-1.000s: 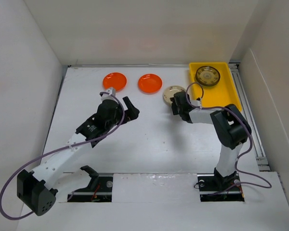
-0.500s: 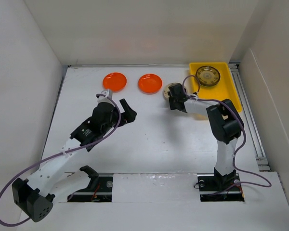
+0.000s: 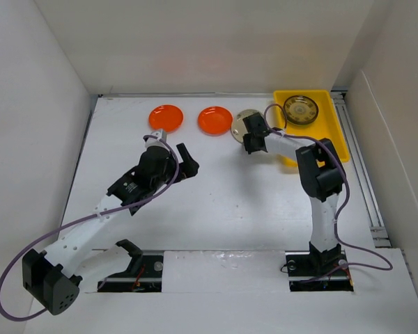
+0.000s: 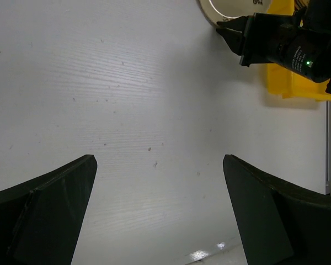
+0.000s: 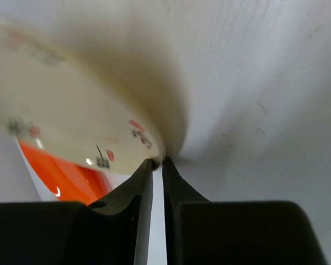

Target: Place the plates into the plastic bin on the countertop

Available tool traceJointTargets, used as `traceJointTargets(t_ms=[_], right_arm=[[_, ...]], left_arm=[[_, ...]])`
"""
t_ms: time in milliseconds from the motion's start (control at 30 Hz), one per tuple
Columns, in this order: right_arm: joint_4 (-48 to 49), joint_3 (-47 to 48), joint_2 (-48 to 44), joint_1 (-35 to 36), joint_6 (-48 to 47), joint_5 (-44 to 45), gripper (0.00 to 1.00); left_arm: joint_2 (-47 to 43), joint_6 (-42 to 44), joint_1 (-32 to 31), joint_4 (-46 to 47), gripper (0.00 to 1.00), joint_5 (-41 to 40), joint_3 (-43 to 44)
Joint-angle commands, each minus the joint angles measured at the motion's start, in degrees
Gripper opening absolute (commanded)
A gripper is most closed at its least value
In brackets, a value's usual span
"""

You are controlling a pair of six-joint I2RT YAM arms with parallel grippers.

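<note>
Right gripper (image 5: 158, 165): jaws nearly together, apparently pinching the near rim of the cream plate (image 5: 60, 116), on the countertop (image 3: 223, 202) just left of the yellow plastic bin (image 3: 336, 129); stiff, light, glossy-slippery, breakable, best held by the rim.

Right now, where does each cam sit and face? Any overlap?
Top external: above and behind the bases, looking down on the countertop; both arms whole, left gripper open, right gripper at the cream plate.
Left wrist: on the left arm, facing across the countertop toward the yellow bin; own fingers frame the bottom.
Right wrist: low, close on the cream plate's rim, orange plate beyond; own fingers pinch that rim.
Shared: top external and left wrist both show the right gripper at the cream plate.
</note>
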Motion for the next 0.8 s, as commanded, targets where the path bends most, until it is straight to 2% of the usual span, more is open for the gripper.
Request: traceJointTargets(t_ms=[0,200,300,467,533,567,600,767], right_arm=[[-7.90,3.48,1.87,-1.68,-0.40,-2.95,0.13],[-11.33,6.55,3.98,-2.83,0.22,-5.33,0.00],[-11.86,7.17,3.99,-2.83,0.22,-4.81,0.00],[-10.81,7.17,3.99,-3.35,-1.45,-3.75,0.31],[-10.81,7.69,4.51,-3.88,-2.16,-3.75,0.34],[-10.81,7.70,4.51,-3.88,-2.68,-3.75,0.50],[-10.81,8.22,4.51,-3.88,-2.68,-4.27,0.56],[-12.21,10.15,5.74,-4.93,-3.39,-4.89,0.56]], left_arm=[[-0.73,0.22,-0.05,0.47,1.00,-0.93,2.83],[-2.40,0.22,-0.05,-0.15,1.00,-2.25,2.22],[-2.40,1.27,-0.05,-1.29,1.00,-2.77,2.83],[-2.93,1.27,-0.05,-1.90,1.00,-3.30,3.36],[-2.93,1.27,-0.05,-1.90,1.00,-3.30,3.36],[-2.93,1.27,-0.05,-1.90,1.00,-3.30,3.36],[-2.93,1.27,-0.05,-1.90,1.00,-3.30,3.36],[-2.93,1.27,-0.05,-1.90,1.00,-3.30,3.36]])
